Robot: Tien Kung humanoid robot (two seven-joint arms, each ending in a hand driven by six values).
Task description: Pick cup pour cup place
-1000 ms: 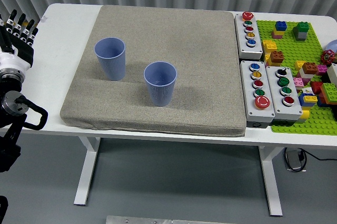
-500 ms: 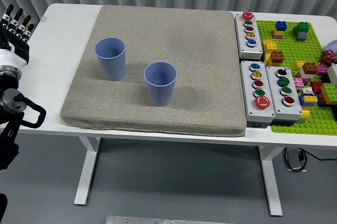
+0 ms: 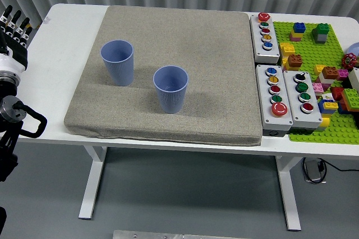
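Both blue cups stand upright on the grey mat (image 3: 179,82), the left cup (image 3: 118,62) well apart from the near cup (image 3: 171,88); the left hand (image 3: 12,28) hangs at the table's left edge, fingers extended and empty; a clumsy sideways reach could topple the left cup.

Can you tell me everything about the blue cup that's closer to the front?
The nearer blue cup looks like ribbed plastic, wide at the rim and narrower at the base. It stands upright with its mouth open on the grey mat, near the mat's middle, apart from the other blue cup. Nothing but the mat touches it.
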